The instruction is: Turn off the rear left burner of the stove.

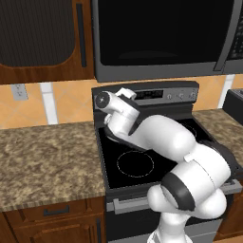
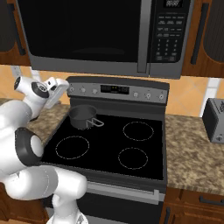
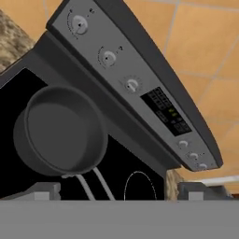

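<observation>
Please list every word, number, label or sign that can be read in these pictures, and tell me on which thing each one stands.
No text can be read.
Microwave keypad: rows of button labels and a small display, too blurred to read.
Stove back panel: a dark display with small green marks, too small to read.
Knobs: faint tick marks around them, no legible numbers.
Saucepan and toaster: no markings seen.

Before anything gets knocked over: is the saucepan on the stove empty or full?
Empty. The hand view looks straight into the upright saucepan, showing only its bare grey bottom; it stands at the rear left of the stove.
</observation>
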